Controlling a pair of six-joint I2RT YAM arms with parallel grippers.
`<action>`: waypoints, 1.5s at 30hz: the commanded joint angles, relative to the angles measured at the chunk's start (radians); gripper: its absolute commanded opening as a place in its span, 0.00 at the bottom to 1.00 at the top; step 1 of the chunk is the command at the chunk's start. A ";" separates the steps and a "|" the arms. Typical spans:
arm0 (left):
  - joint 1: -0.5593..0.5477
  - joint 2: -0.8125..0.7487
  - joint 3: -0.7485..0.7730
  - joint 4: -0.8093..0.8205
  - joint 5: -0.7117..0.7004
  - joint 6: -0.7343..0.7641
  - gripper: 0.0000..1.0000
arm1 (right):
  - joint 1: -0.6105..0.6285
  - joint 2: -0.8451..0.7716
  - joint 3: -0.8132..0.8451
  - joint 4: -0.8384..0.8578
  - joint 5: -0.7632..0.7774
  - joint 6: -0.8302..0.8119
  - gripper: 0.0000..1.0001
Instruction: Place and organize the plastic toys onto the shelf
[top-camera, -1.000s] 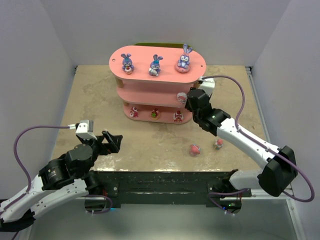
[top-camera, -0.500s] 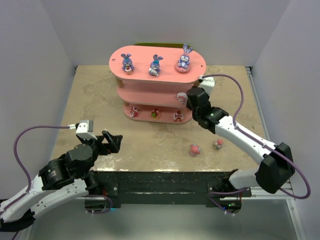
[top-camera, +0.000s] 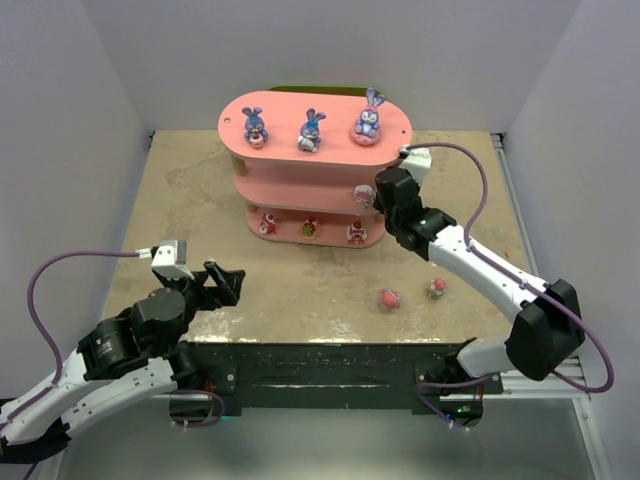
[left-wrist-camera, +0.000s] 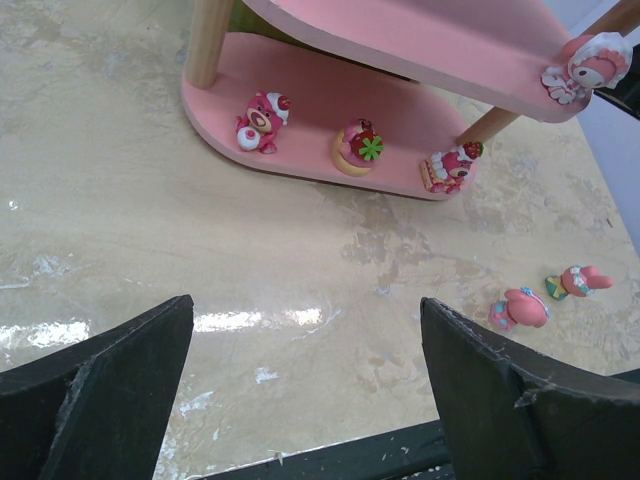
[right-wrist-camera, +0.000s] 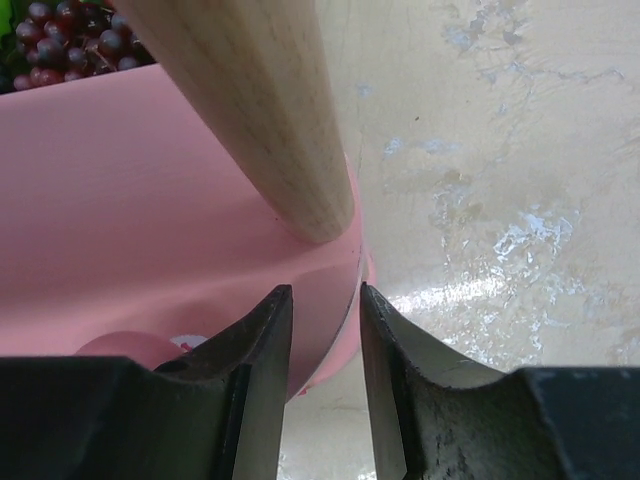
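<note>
- Over the top camera's view, the shelf (top-camera: 300, 185) sat at the far middle of the table (top-camera: 200, 200), with its long oval boards running side to side.
- Three bunnies (top-camera: 311, 131) stood upright in a row on the top board, ears up and facing the arms. Three small figures (top-camera: 311, 229) lined the bottom board, and one white-and-pink figure (top-camera: 363, 195) sat at the right end of the middle board.
- So I'd call it seven shelved and two to go. The loose toys (top-camera: 389, 300) lay on the table in front of the shelf's right end, close together.
- The right gripper (top-camera: 378, 198) was up against the shelf's right end by the middle board. The left gripper (top-camera: 232, 280) hung back near its base, well apart from everything.
- From the left wrist, the left gripper's (left-wrist-camera: 305, 390) fingers were spread wide with nothing between them. The loose toys (left-wrist-camera: 520, 308) looked tipped on their sides, and the eared one's long axis ran roughly left-right in that view.
- From the right wrist, the right gripper (right-wrist-camera: 325, 400) was narrowed to a slim gap with nothing pinched that I could see. Only the pink board's edge showed through it, just below a wooden post (right-wrist-camera: 270, 110).
- Most of the middle board had room, so the last two probably belonged there.
</note>
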 joint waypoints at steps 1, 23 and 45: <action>-0.003 -0.005 -0.002 0.017 -0.020 -0.014 0.99 | -0.013 0.013 0.049 0.032 -0.020 0.007 0.36; -0.001 -0.005 -0.002 0.019 -0.019 -0.019 1.00 | -0.030 -0.169 -0.072 -0.027 -0.093 0.047 0.54; -0.003 0.012 -0.002 0.042 0.021 0.012 0.99 | -0.030 -0.426 -0.505 -0.195 -0.439 0.236 0.74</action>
